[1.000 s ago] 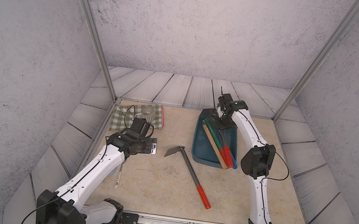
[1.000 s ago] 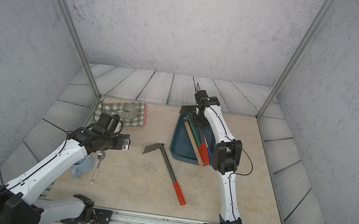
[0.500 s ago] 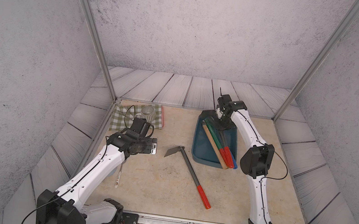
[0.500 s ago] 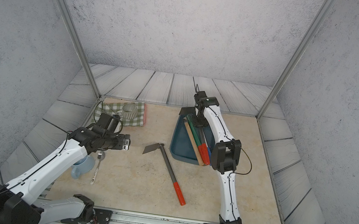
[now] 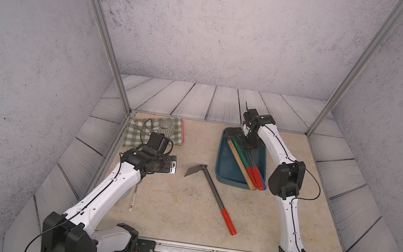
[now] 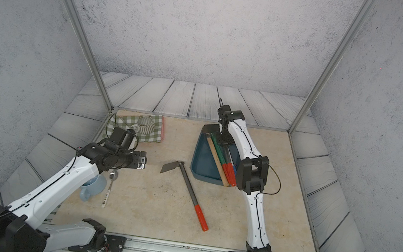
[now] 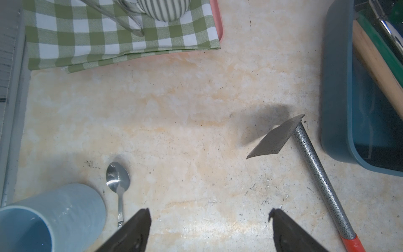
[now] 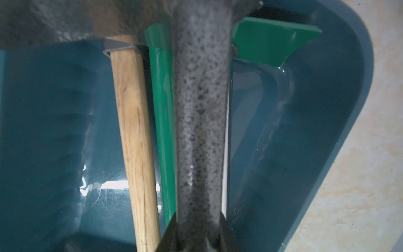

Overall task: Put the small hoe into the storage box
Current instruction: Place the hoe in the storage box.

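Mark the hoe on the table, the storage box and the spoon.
hoe on the table (image 5: 213, 188): in a top view, middle of its grey shaft.
storage box (image 5: 228, 166): in a top view, bare floor.
spoon (image 7: 117, 177): left wrist view, its bowl.

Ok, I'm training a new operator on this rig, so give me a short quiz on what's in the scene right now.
1. True or false: the left gripper is open and empty.
2. Which lies on the table outside the box? A) green tool B) red-grip hoe C) wooden-handled tool
3. What is the right gripper shut on?
Key: 1 true; 2 B; 3 a speckled hoe shaft.
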Available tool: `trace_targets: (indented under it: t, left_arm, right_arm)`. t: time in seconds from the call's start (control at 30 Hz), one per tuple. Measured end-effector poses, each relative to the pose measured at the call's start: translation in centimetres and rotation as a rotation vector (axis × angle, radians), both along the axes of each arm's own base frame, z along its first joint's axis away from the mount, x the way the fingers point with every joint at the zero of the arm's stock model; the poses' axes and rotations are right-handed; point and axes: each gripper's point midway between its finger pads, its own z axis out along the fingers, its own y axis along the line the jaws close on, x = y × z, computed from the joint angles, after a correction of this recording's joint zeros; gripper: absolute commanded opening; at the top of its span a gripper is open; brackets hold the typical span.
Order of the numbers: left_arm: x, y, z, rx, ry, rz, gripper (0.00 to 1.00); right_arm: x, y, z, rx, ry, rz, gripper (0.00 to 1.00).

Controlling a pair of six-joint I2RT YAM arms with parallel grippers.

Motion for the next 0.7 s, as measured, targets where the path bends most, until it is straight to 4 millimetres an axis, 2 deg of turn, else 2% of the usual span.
trace_targets:
  t: [0.33, 0.57, 0.7]
  left_arm:
    - [0.0, -0.2, 0.0, -0.01, 0.001, -0.006, 0.89]
    - [-0.3, -0.3, -0.4, -0.014, 0.011, -0.011, 0.89]
    - [-0.4, -0.4, -0.8, -0.02, 0.019, -0.016, 0.88]
  right_arm:
    - [0.2, -0.2, -0.1, -0.016, -0.005, 0.008, 0.0]
    - [0.3, -0.3, -1.3, -0.028, 0.013, 0.003, 0.0]
    - [0.5, -0.3, -1.4, -0.028, 0.006, 0.001, 0.03]
